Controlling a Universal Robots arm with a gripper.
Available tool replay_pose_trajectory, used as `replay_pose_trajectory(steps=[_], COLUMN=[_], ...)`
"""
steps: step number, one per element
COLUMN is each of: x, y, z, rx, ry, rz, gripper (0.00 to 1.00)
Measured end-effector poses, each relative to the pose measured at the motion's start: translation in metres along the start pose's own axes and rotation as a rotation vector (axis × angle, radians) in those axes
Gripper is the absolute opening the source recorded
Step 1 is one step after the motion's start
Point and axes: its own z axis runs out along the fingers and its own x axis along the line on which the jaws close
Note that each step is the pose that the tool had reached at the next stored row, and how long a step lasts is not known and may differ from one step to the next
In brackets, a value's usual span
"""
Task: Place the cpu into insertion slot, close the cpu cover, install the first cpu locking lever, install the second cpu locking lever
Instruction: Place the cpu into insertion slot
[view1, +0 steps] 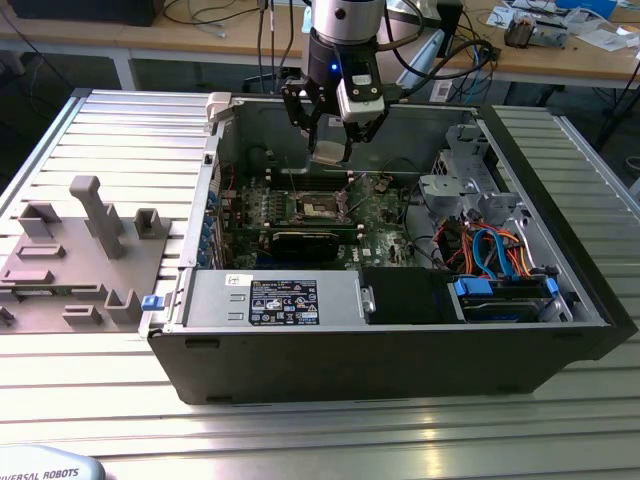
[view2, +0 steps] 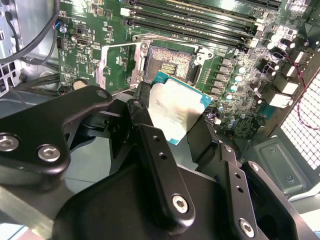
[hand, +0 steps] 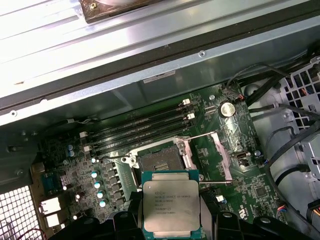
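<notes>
Computer case lies on its side, open, on a ribbed metal counter. To the exterior view's left of the case is a grey moulded holder with upright posts. A small blue clip sits at the case's near corner.

Inside the case:
- Silver power supply with a label, along the near wall.
- Green circuit board, crossed by a long black card.
- Grey drive cage toward the exterior view's right, with blue and orange cables below it.
- Four empty memory slots lie parallel in the first wrist view, with a coin battery near them.

A wooden bench with clutter stands behind.
</notes>
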Motion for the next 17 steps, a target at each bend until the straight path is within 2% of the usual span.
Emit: replay_pose_trajectory(steps=[17], x=[0.0000], y=[0.0000], z=[0.0001], rx=[0.0001], ry=[-0.0009], rz=[0.011], gripper=[0.54])
